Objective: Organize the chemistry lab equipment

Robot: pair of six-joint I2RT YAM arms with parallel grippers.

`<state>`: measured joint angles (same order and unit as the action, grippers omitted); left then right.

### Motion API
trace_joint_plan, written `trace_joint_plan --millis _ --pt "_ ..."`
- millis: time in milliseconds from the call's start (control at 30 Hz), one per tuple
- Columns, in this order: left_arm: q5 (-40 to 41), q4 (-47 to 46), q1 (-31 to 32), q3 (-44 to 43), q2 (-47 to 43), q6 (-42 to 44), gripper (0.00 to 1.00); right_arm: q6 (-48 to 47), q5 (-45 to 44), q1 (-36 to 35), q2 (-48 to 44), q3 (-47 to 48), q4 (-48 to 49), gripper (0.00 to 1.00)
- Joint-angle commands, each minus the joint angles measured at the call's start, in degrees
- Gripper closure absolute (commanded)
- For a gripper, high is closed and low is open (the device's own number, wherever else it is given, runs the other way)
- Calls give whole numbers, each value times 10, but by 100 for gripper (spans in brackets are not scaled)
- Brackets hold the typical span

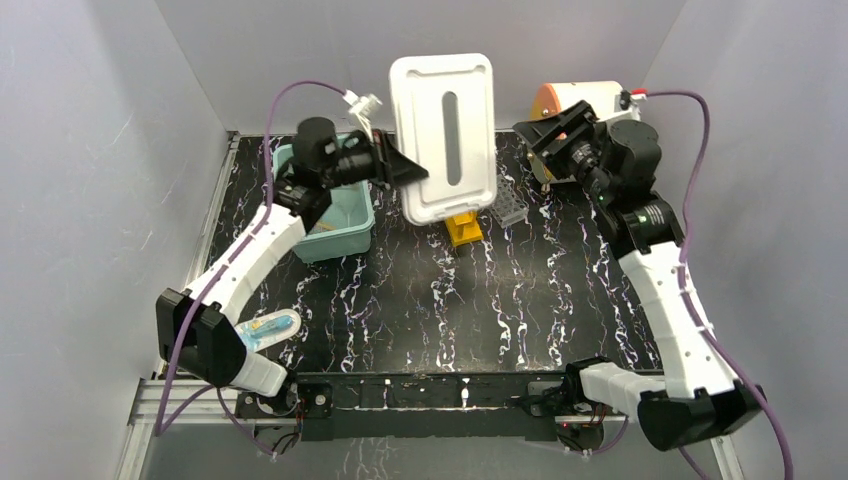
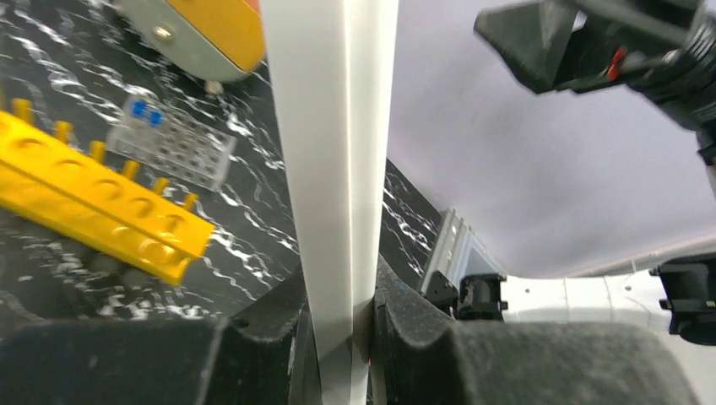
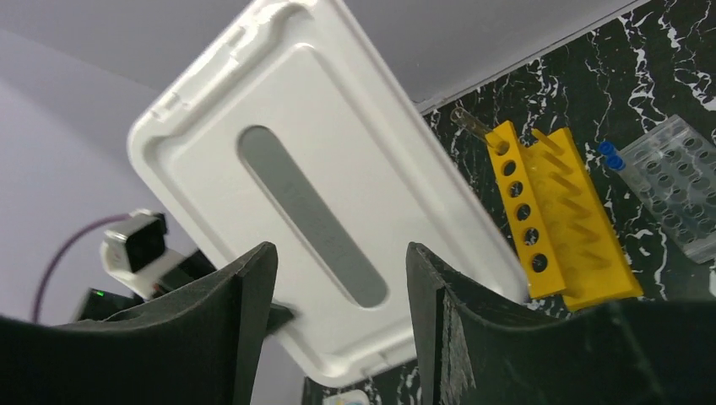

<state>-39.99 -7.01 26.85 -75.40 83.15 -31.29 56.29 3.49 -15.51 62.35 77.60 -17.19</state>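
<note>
At 12 o'clock over the desk [image 1: 450, 300], the left gripper [image 1: 403, 172] is pinching the lid [image 1: 445, 130] by the lower part of its 9 o'clock edge. Its jaws are closed on the thin rim, and it is holding the lid clear of the desk with the broad face turned toward the overhead view. Gripping at the edge is probably meant to keep the panel from swinging and to leave the face free. The right gripper [image 1: 553, 135] is hovering at 3 o'clock of the lid with its jaws standing wide and holding nothing; its wrist view shows the lid framed between the fingers but apart from them. I judge it is waiting either to steady the lid or to move off for another item. Directly beneath the lid's 6 o'clock end, the yellow rack [image 1: 463, 230] is lying on the desk with the clear rack [image 1: 508, 205] just beside it at 3 o'clock, both not yet put away. The teal bin [image 1: 340, 225] is sitting at 9 o'clock of the lid, partly hidden behind the left arm; the lid likely belongs to it and is being kept off so things can go in. A small clear item [image 1: 268, 328] is lying at 8 o'clock near the left base. An orange-faced drum [image 1: 575, 100] is standing at 1 o'clock behind the right gripper.
</note>
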Motion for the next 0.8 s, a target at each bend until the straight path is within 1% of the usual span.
trace_joint_plan --millis 0,67,133,200,300,400,433,567,667,767 --pt "-80 52 -92 -52 -19 -37 100 -121 72 -2 45 41 27 35" --pt "-103 83 -120 -71 -9 -32 100 -147 79 -2 62 57 29 35" --pt "-102 123 -139 -88 -3 -18 100 -168 90 -2 82 74 32 35" --pt "-118 141 -169 -97 3 -26 100 -183 107 -3 106 90 34 34" --pt "-173 122 -225 -85 5 -69 100 -196 123 -8 141 114 31 35" --pt "-212 109 -265 -72 2 -98 100 -214 119 -25 174 136 27 35" --pt "-219 112 -289 -67 1 -103 100 -223 116 -32 186 147 22 35" --pt "-244 122 -352 -41 -14 -121 100 -270 80 -81 238 194 -10 34" --pt "-260 113 -383 -15 -29 -137 100 -290 51 -120 271 211 -17 34" --pt "-266 131 -398 2 -41 -120 100 -318 17 -165 303 227 -23 34"
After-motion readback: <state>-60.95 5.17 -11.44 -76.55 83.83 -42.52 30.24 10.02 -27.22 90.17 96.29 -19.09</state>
